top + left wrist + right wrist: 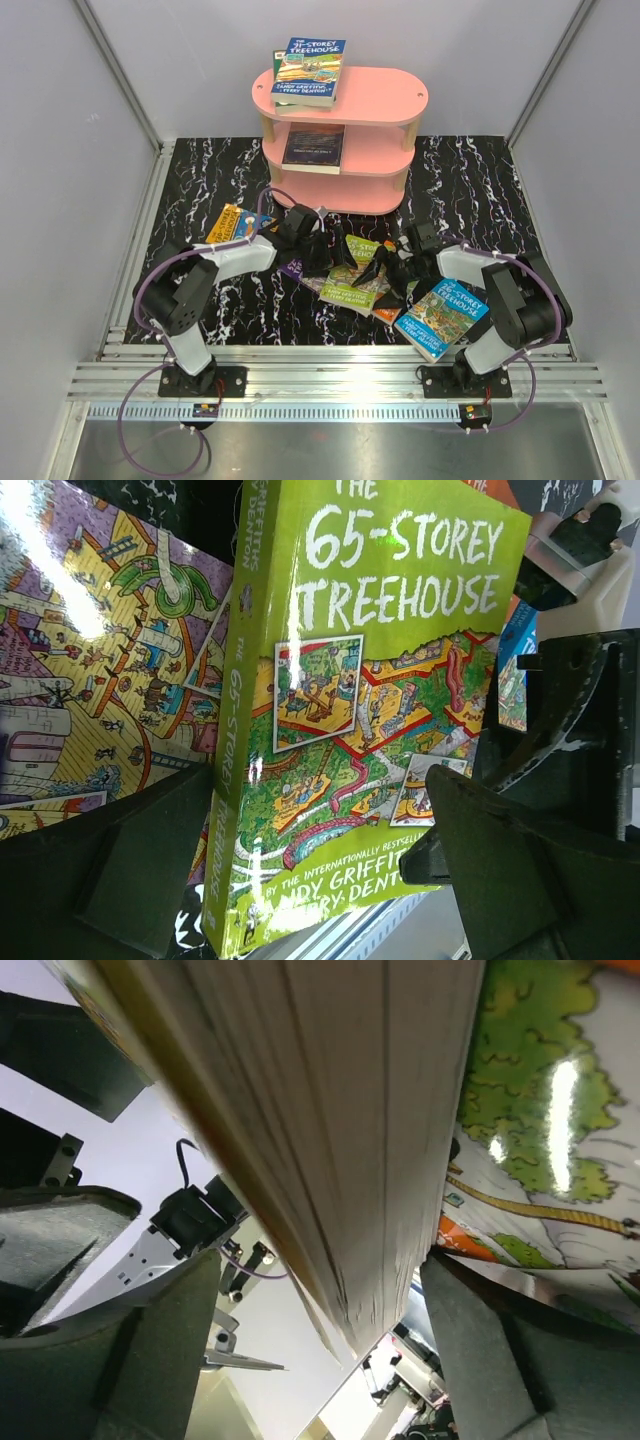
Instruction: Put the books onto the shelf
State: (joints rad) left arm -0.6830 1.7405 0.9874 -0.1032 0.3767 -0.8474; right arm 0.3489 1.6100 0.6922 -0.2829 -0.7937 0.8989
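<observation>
While the green book rests atop other books on the table, in front of the pink shelf, the left gripper spreads wide astride its cover and the right gripper stands wide around its page edge; a blue book lies on the top tier.

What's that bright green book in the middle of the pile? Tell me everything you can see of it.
The green book is a glossy paperback, "The 65-Storey Treehouse" in white over a cartoon treehouse, title repeated on its spine. It rests partly on a purple book in the pile before the pink shelf. The left gripper stands open, a finger either side of it.
</observation>
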